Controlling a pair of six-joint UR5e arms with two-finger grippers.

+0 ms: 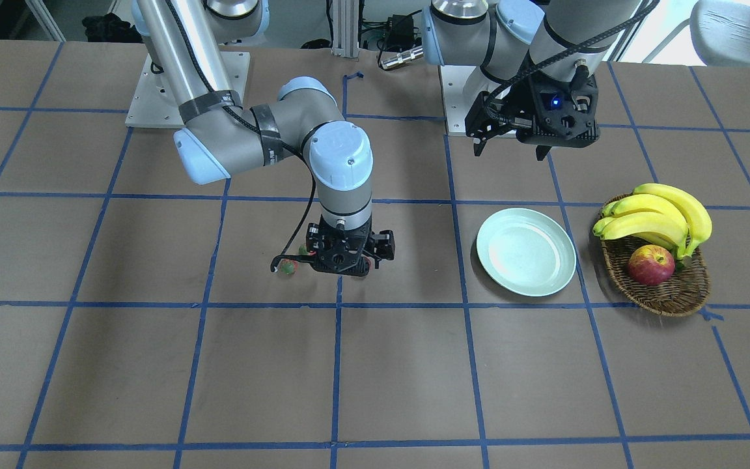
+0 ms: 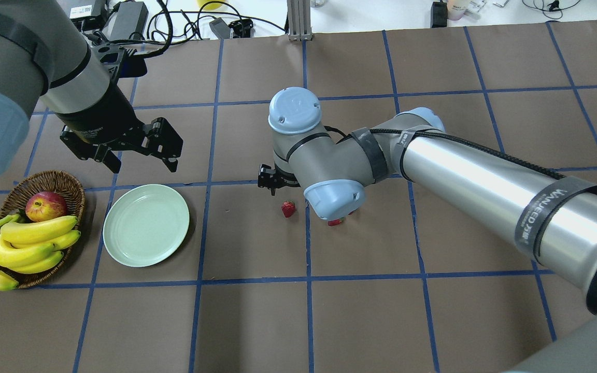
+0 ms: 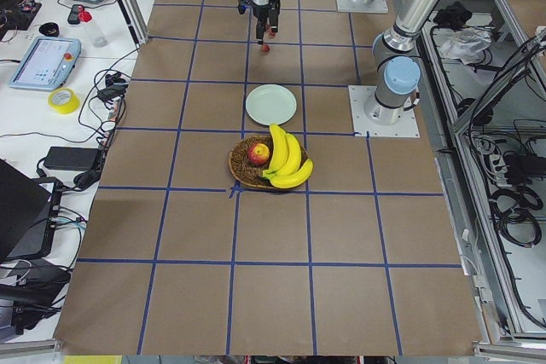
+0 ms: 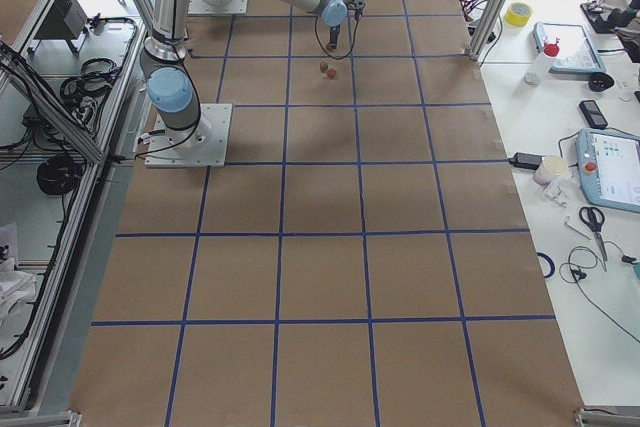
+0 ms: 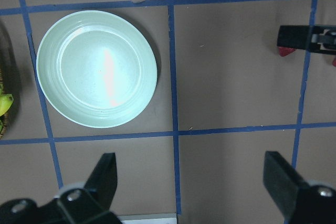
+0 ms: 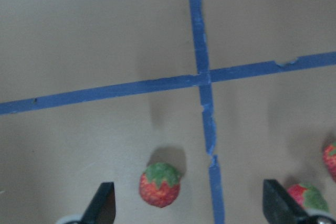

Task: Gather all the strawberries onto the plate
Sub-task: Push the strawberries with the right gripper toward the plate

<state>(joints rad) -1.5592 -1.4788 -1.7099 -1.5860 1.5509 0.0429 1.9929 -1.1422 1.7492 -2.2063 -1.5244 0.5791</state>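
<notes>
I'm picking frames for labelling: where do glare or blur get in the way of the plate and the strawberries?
Left wrist view: a pale glare streak runs down the middle of the plate, its rim sharp. Right wrist view: soft focus, yet the one strawberry fully in view shows red body and green cap.

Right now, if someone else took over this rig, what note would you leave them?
Left tool: open, empty, hovering near the plate.
Right tool: open, empty, low over the strawberries.
All three strawberries lie on the table, well apart from the plate. The plate is bare.
Done: nothing collected yet.
Left: pick up each strawberry and set it in the plate.
</notes>
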